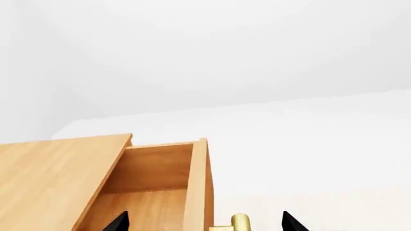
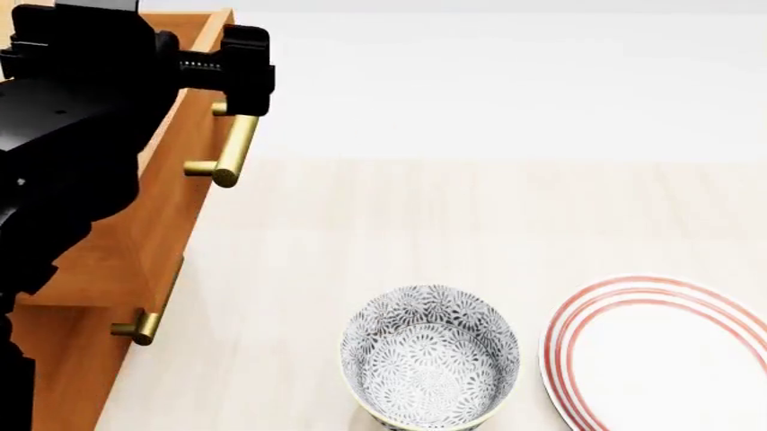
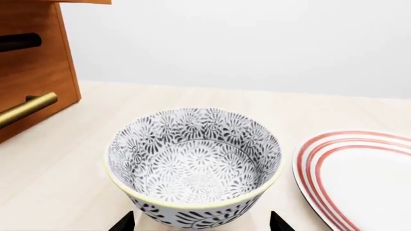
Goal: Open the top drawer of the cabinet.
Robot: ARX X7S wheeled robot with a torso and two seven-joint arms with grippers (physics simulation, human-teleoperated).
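- You'll find no readable text, label, brand, number or sign in any view
- Bowl point(image 3: 194, 166) and plate point(image 2: 663, 350) carry pattern only, no lettering

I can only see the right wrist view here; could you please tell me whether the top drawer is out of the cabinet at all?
Observer: Yes. In the left wrist view the top drawer stands pulled out, with its bare wooden inside showing beyond the cabinet top.
Operator: Thank you. Where is the left tool?
Observer: The left tool is at the drawer's brass handle. The bar lies between its fingertips, which are spread wide and do not look closed on it.
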